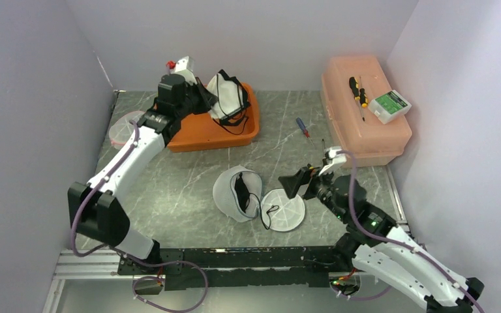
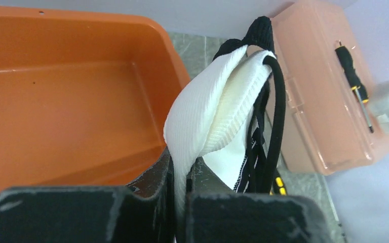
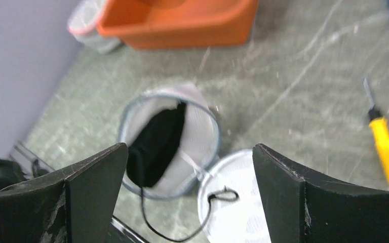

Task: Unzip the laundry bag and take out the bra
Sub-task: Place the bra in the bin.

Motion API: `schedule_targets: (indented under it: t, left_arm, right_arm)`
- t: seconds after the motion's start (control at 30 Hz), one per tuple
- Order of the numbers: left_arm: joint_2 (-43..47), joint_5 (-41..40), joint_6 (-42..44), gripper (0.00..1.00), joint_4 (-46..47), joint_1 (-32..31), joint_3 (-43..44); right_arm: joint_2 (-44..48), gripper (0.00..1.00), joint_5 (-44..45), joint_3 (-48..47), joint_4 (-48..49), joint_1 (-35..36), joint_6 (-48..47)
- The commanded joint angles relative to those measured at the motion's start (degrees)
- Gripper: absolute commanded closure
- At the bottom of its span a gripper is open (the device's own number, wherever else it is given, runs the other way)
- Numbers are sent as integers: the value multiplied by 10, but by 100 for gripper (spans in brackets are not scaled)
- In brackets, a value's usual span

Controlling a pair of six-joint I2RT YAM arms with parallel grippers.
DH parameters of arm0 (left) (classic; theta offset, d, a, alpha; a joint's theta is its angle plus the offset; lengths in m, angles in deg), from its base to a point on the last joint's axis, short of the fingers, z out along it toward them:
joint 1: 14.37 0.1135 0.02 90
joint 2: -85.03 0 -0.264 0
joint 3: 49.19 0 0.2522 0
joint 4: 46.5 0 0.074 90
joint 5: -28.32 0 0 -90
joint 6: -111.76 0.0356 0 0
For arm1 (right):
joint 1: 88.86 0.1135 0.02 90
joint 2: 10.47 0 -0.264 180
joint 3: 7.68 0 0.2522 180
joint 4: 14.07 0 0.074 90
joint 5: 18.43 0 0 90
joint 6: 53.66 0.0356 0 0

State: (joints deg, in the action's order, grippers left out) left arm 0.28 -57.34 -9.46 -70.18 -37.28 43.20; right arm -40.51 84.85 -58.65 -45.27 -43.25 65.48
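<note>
One bra (image 2: 207,116): white with black straps, held up over the right half of the orange tray (image 1: 196,135).
Left gripper (image 2: 180,177): above the tray, clenched on the bra.
Right gripper (image 3: 188,152): in front of the tray, jaws spread wide, holding nothing.
Laundry bag (image 3: 203,132): unzipped, lying in front of the tray, dark cloth (image 3: 154,147) inside.

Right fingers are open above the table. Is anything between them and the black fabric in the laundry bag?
Nothing visible blocks it. The laundry bag's mouth faces the right gripper, black fabric exposed. The unzipped lid lies flat beside the bag, a black cord across it.
</note>
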Motion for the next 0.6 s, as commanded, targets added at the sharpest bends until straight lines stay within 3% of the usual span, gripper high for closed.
schedule_targets:
  t: [0.0,0.23,0.57]
  left_arm:
    - [-49,122,-51,97,29,56,50]
    - [-161,160,-43,97,55,109,90]
    - [-315,187,-27,97,30,112,143]
  right_arm:
    - [31,4,-45,85,111,0,27]
    - [48,8,-71,124,117,0,21]
    - [74,8,-41,98,75,0,-24]
